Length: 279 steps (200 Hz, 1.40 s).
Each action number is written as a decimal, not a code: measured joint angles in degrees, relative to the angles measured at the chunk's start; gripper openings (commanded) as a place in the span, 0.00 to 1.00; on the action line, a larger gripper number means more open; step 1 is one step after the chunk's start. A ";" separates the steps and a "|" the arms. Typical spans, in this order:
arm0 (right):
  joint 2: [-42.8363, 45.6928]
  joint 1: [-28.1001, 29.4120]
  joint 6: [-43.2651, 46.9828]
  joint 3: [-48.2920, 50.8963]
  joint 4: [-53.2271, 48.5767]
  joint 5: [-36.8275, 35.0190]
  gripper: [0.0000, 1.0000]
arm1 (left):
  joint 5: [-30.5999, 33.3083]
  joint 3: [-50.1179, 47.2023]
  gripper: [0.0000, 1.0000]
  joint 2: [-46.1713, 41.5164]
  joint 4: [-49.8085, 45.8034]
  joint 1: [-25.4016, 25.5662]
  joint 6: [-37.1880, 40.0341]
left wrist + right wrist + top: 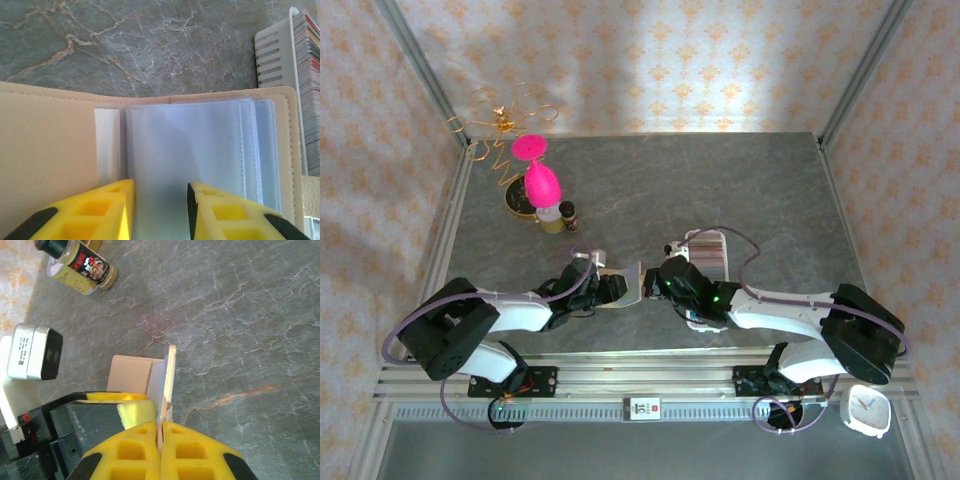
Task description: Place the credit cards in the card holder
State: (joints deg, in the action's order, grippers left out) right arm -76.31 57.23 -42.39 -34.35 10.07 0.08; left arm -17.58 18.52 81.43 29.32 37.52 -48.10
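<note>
Card holder lying open on the grey tabletop, between the two pincers.

Overhead view: general layout. The left pincer meets the holder from 9 o'clock and the right pincer from 3 o'clock. A white tray of credit cards stands at about 2 o'clock of the holder, just beyond the right pincer.

Left wrist view: inside of the holder. A tan cover lies at 9 o'clock, with a sheaf of clear sleeves at centre. The left pincer sits at 6 o'clock, its yellow fingers spread apart with the sleeves running down between them (whether the pads press the plastic cannot be told). The tray, its cards packed on edge, lies at 2 o'clock, just beside the holder's far right corner.

Right wrist view: the grip itself. The right pincer is pressed together on one cover of the holder, which is seen edge-on at 12 o'clock from the fingertips, a pale sleeve against its left face. A spice jar stands at 11 o'clock, well apart.
</note>
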 measured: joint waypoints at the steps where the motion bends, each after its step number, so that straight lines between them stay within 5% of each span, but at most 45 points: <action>1: -0.02 0.00 -0.07 0.00 -0.02 -0.09 0.00 | 0.02 -0.02 0.28 -0.02 -0.02 0.00 -0.02; 84: 0.17 -0.57 -3.08 1.75 -2.58 -2.99 0.01 | 1.20 -1.60 0.11 0.22 1.11 0.00 -1.27; 133: 0.52 -1.53 -4.59 2.05 -6.69 -5.07 0.38 | 1.33 -2.93 0.03 0.37 3.34 0.00 -2.01; 204: 6.73 -1.77 -2.36 -0.13 -6.21 -1.92 0.41 | 1.33 -3.76 0.00 0.44 4.94 0.00 -2.89; 279: -7.54 -0.26 -3.48 -1.88 2.01 7.69 0.42 | 1.46 -4.26 0.00 0.44 5.88 0.00 -3.08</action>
State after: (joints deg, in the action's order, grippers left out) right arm -83.85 56.97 -45.87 -36.23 12.08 7.77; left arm -16.12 14.26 81.87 35.20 37.52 -51.18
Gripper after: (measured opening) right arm 0.427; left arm 0.051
